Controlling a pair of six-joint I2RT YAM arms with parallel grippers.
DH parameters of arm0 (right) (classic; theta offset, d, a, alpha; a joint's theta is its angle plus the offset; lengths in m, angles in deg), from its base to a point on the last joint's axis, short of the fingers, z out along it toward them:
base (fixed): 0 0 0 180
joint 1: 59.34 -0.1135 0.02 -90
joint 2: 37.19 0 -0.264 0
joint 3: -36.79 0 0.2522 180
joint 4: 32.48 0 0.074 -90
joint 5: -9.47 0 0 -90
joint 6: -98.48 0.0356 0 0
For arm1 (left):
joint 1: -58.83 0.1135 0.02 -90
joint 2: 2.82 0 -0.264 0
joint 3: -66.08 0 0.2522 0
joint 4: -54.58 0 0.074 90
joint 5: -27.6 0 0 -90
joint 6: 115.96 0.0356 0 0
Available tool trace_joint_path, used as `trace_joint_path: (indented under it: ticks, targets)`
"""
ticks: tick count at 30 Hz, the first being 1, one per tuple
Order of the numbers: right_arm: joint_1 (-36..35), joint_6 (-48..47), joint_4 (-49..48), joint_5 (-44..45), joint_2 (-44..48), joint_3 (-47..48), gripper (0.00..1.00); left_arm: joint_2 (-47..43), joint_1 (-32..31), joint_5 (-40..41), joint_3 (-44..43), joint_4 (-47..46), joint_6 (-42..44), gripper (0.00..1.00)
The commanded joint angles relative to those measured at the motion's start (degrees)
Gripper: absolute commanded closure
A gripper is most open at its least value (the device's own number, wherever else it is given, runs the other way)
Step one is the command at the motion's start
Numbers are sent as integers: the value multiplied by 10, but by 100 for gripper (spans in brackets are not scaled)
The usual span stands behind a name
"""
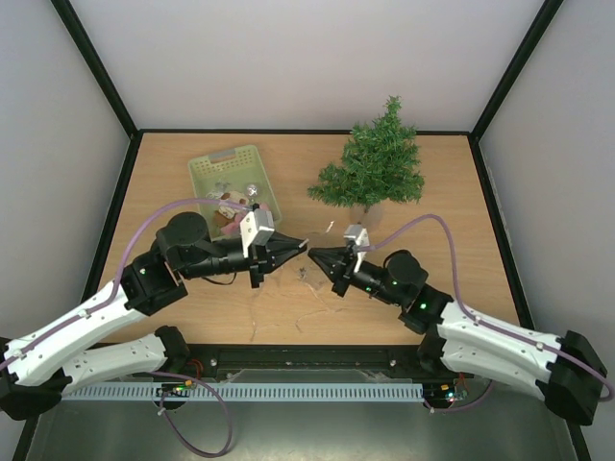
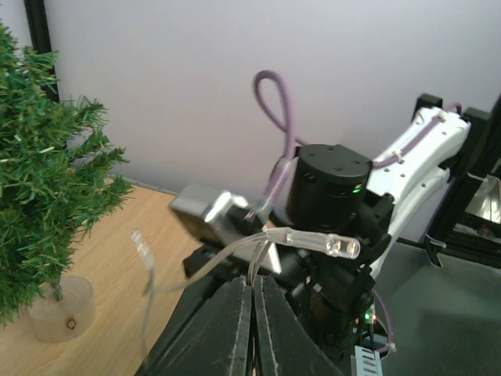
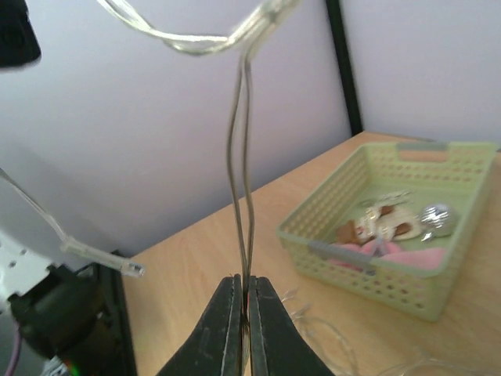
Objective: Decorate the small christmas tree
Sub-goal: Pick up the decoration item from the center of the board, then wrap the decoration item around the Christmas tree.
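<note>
The tree stands upright toward the far right of the bench, well back from its right edge, on a pale round foot. A green basket sits toward the far left, well apart from the tree, and holds small ornaments, a silver ball and something pink. The two arms meet tip to tip near the middle of the bench, between the basket and the tree and nearer the front. The left gripper has its fingers pressed together on a clear light string, whose small bulbs stick out above the fingertips. The right gripper is likewise clamped on the same string, with two thin strands rising from its closed tips to a loop overhead. More thin wire lies loose on the bench just under the two tips. The right arm's wrist lies just in front of the tree's foot; bare wood lies between them.
</note>
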Motion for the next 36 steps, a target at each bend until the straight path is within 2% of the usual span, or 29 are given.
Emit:
trace_joint_path:
  ticks: [1, 6, 9, 14, 20, 25, 29, 36]
  targets:
    - [-3, -3, 88, 120, 78, 32, 98, 1, 7, 36, -31, -26, -39, 98]
    - [-3, -8, 270, 286, 129, 112, 98, 44, 18, 59, -66, -40, -46, 97]
    - [-3, -13, 335, 365, 142, 170, 98, 83, 27, 53, -90, -79, -57, 98]
    - [-3, -59, 380, 500, 132, 265, 98, 174, 59, 48, -155, -138, -121, 98]
    - [0, -168, 419, 617, 25, 418, 98, 287, 90, 7, -253, -186, -180, 98]
    - [33, -224, 437, 646, -34, 509, 98, 358, 105, 6, -292, -273, -229, 98]
    - [90, -248, 421, 623, -56, 540, 98, 400, 121, 17, -299, -367, -321, 98]
    - [171, -254, 451, 573, -116, 618, 98, 485, 122, 25, -371, -398, -357, 98]
